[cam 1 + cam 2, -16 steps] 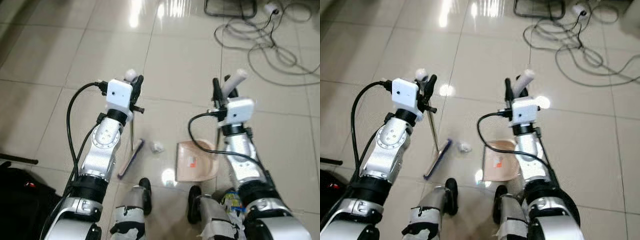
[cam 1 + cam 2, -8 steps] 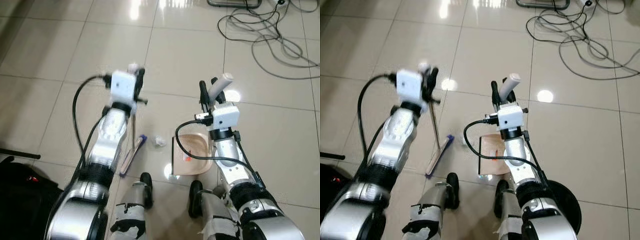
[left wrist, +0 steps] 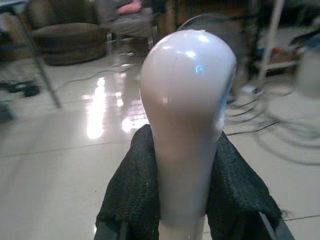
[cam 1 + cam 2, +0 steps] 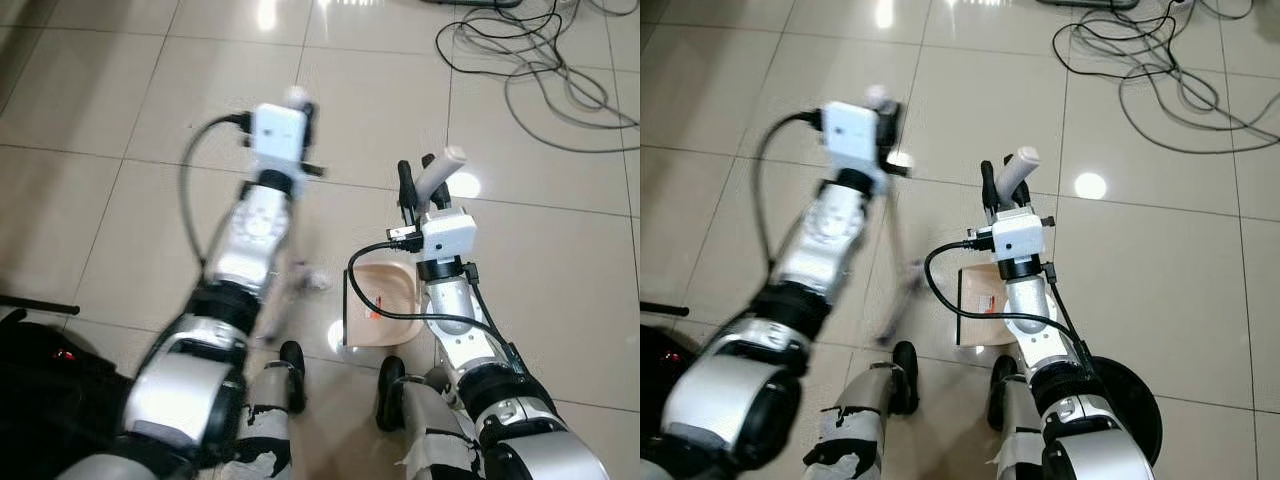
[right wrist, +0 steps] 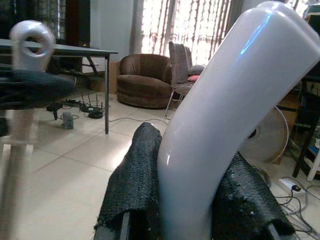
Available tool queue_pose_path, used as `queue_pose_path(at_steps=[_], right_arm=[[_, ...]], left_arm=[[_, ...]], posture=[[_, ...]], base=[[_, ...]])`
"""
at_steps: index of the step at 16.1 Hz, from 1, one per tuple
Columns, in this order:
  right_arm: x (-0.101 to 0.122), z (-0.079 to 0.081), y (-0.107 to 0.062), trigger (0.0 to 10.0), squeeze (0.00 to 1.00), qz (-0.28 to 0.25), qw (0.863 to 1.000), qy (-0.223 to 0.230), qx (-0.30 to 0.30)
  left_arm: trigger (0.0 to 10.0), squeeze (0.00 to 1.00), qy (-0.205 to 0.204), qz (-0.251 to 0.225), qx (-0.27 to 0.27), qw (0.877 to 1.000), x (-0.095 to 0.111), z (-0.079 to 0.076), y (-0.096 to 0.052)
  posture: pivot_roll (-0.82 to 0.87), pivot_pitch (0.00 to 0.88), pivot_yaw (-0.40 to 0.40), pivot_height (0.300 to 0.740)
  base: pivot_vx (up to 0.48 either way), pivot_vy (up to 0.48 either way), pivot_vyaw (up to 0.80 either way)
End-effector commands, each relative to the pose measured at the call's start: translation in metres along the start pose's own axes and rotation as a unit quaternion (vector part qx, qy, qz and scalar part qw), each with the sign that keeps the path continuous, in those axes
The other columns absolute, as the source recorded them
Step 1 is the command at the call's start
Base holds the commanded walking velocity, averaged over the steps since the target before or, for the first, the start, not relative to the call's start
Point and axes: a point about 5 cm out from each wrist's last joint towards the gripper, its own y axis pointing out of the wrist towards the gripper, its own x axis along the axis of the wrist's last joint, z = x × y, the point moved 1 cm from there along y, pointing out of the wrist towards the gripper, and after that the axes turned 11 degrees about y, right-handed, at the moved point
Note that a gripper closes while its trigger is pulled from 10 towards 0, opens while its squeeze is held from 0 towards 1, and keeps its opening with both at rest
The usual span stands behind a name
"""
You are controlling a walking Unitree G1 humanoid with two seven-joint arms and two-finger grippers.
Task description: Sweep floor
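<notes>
Sweeping underway: your left gripper [image 4: 300, 105] is clamped tight on the broom handle [image 3: 187, 125], your right gripper [image 4: 425, 185] closed around the dustpan handle [image 5: 225, 130]. The dustpan [image 4: 385, 300] sits on the floor by your feet, with the paper scrap [image 4: 318, 279] just left of it. Both tools look light and stiff, the plastic slick — hold high on the handles. Since a second ago the left arm has swung toward the pan, blurred, with the scrap now nearer the pan's edge.

Glossy beige tiled floor [image 4: 120, 120] with tangled cables [image 4: 540, 60]. Beyond, a brown armchair [image 5: 147, 80], a dark table [image 5: 75, 50], bright curtained windows [image 5: 190, 25], possibly a fan [image 5: 267, 137].
</notes>
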Motion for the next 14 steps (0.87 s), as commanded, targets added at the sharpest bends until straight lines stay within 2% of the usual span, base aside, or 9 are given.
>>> queue_pose_path(at_steps=[1, 2, 5, 7, 8, 10, 12, 13, 14], right_arm=[[-0.011, 0.008, -0.011, 10.0, 0.00, 0.032, 0.999, 0.013, 0.007], [-0.011, 0.010, -0.010, 10.0, 0.00, 0.032, 0.999, 0.014, 0.010], [-0.011, 0.013, -0.009, 10.0, 0.00, 0.034, 0.999, 0.017, 0.016], [-0.011, 0.012, -0.008, 10.0, 0.00, 0.034, 0.999, 0.018, 0.016], [-0.011, 0.011, -0.007, 10.0, 0.00, 0.034, 0.999, 0.018, 0.015], [-0.011, 0.007, -0.004, 10.0, 0.00, 0.036, 0.999, 0.023, 0.005], [-0.007, -0.002, 0.002, 10.0, 0.00, 0.026, 0.998, 0.046, -0.019], [-0.004, -0.006, 0.005, 10.0, 0.00, 0.019, 0.998, 0.058, -0.032], [-0.004, -0.010, 0.006, 10.0, 0.00, 0.018, 0.996, 0.069, -0.047]], left_arm=[[10.0, 0.00, -0.045, -0.010, -0.024, 0.999, 0.001, -0.012, -0.002], [10.0, 0.00, -0.067, -0.018, -0.045, 0.997, 0.002, -0.021, -0.003], [10.0, 0.00, -0.104, -0.040, -0.094, 0.989, 0.008, -0.033, -0.009], [10.0, 0.00, -0.137, -0.057, -0.101, 0.984, 0.016, -0.031, -0.011], [10.0, 0.00, -0.154, -0.062, -0.088, 0.982, 0.020, -0.025, -0.011], [10.0, 0.00, -0.151, -0.062, -0.051, 0.985, 0.020, -0.009, -0.012], [10.0, 0.00, -0.107, -0.064, 0.020, 0.992, 0.015, 0.032, -0.020], [10.0, 0.00, -0.085, -0.058, 0.038, 0.994, 0.013, 0.048, -0.022], [10.0, 0.00, -0.068, -0.050, 0.047, 0.995, 0.011, 0.057, -0.023]], posture=[[0.32, 0.443, 0.078, 0.740], [0.32, 0.441, 0.070, 0.740], [0.31, 0.423, 0.062, 0.740], [0.29, 0.407, 0.052, 0.740], [0.29, 0.397, 0.048, 0.740], [0.26, 0.374, 0.033, 0.740], [0.24, 0.333, 0.018, 0.740], [0.23, 0.323, 0.013, 0.740], [0.22, 0.317, 0.011, 0.740]], base=[[0.000, 0.000, 0.00], [0.000, 0.000, 0.00], [0.000, 0.000, 0.00], [0.000, 0.000, 0.00], [0.000, 0.000, 0.00], [0.000, 0.000, 0.00], [0.000, 0.000, 0.00], [0.000, 0.000, 0.00], [0.000, 0.000, 0.00]])
